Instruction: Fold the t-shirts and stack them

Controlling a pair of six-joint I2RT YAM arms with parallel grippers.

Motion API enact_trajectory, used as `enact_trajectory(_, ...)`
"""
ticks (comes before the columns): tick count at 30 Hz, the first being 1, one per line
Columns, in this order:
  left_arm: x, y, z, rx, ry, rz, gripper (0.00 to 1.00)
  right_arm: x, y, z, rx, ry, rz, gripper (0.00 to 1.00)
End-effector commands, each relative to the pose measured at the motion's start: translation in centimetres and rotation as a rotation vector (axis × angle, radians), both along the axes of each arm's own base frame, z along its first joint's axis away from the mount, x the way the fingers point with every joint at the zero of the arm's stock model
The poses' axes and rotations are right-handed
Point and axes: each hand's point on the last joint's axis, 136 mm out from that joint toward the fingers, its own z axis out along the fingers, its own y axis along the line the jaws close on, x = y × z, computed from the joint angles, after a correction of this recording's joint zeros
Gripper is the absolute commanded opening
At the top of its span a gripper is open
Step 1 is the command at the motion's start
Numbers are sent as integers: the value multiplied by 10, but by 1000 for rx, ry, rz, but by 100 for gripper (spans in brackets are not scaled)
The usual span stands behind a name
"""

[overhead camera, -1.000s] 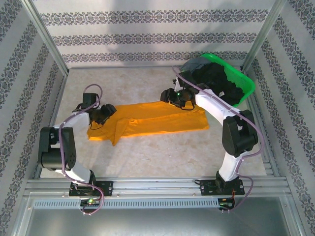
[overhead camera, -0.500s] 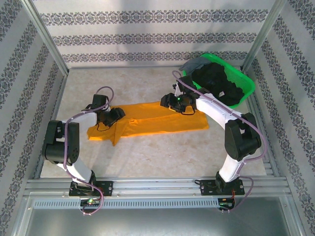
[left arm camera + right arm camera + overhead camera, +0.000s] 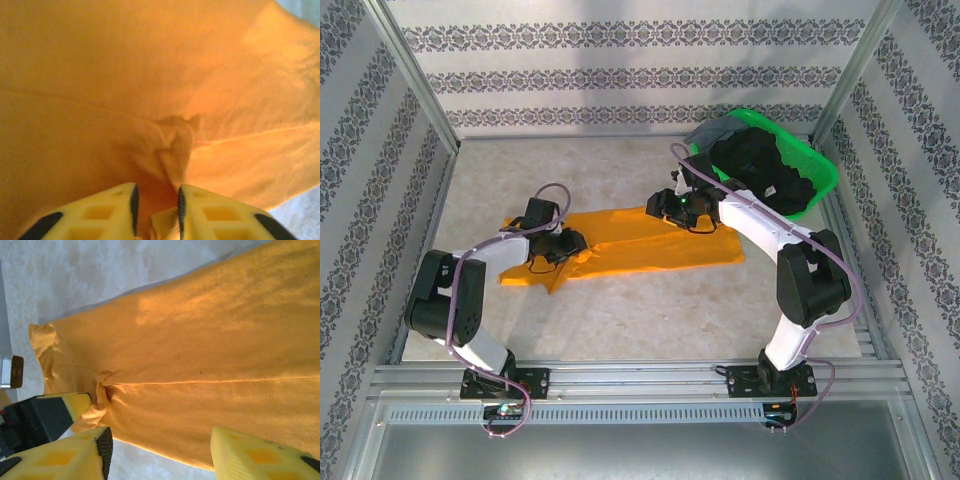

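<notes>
The orange-yellow t-shirt (image 3: 650,245) lies spread flat across the middle of the table. My left gripper (image 3: 570,245) is down on its left part. In the left wrist view its jaws (image 3: 156,205) are closing on a puckered fold of the orange cloth (image 3: 175,145). My right gripper (image 3: 675,208) hovers at the shirt's far edge, partly open, with only flat orange cloth (image 3: 210,355) and table below it. The black t-shirts (image 3: 765,170) and a dark grey one (image 3: 715,130) are heaped in the basket.
The green plastic basket (image 3: 825,175) stands at the back right corner, close behind the right arm. Bare marble-patterned table (image 3: 620,310) extends in front of the orange shirt and behind it. Patterned walls and metal posts enclose the table.
My left gripper slid right, from the shirt's left end onto the cloth, and its jaws narrowed on a fold. The right gripper has barely moved.
</notes>
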Motion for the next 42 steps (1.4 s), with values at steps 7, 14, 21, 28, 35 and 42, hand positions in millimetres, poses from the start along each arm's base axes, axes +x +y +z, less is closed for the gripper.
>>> enact_trajectory(7,-41,-29,-3,4,77,-100,21,5,0,7,36,-10,-5,55)
enact_trajectory(14,-49,-48,1,-78,64,-105,25,3,3,6,57,-9,4,55)
enact_trajectory(21,-49,-37,34,-67,-31,-100,31,-6,24,14,160,-37,74,55)
enact_trajectory(28,-47,73,32,47,10,265,44,-34,64,21,203,-69,221,55)
enact_trajectory(35,-44,139,11,87,92,445,46,-53,87,17,191,-59,293,55)
enact_trajectory(42,-29,142,-5,70,77,399,45,-59,85,16,184,-49,303,55)
